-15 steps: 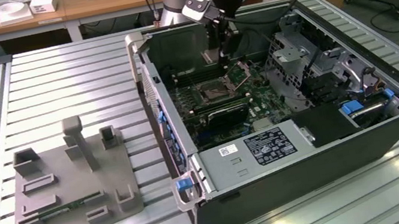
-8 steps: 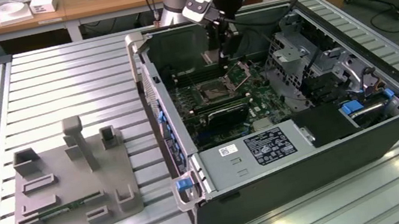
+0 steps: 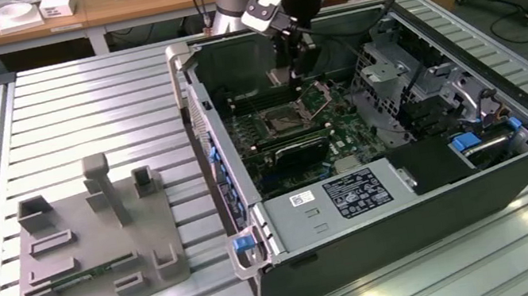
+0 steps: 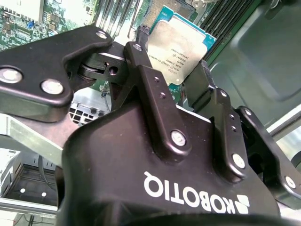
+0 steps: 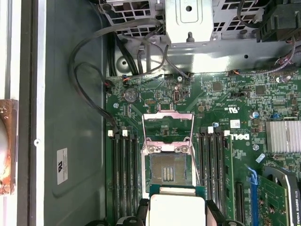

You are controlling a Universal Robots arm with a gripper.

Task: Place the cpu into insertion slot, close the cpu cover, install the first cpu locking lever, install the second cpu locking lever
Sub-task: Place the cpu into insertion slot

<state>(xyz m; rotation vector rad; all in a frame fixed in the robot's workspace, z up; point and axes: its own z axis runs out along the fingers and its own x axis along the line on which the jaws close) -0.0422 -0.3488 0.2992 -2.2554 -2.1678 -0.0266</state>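
My gripper [image 4: 171,63] is shut on the cpu [image 4: 181,42], a flat square chip with a silvery top held by its edges between two black fingers [image 4: 141,54]. In the first wrist view the cpu [image 5: 176,207] hangs just short of the insertion slot [image 5: 168,170], a dark square socket that lies bare. The cpu cover [image 5: 168,128] stands swung up past the far side of the slot. Thin wire levers [image 5: 194,155] stand raised beside it. In the exterior view the gripper [image 3: 284,74] reaches down inside the open computer case [image 3: 383,216], above the insertion slot [image 3: 276,122].
Black memory slots [image 5: 124,174] flank the socket on both sides. A finned heat sink [image 5: 282,136], black cables [image 5: 89,80] and a metal drive cage [image 3: 414,82] sit nearby inside the case. A grey fixture plate [image 3: 98,248] lies on the slatted table at the exterior view's left.
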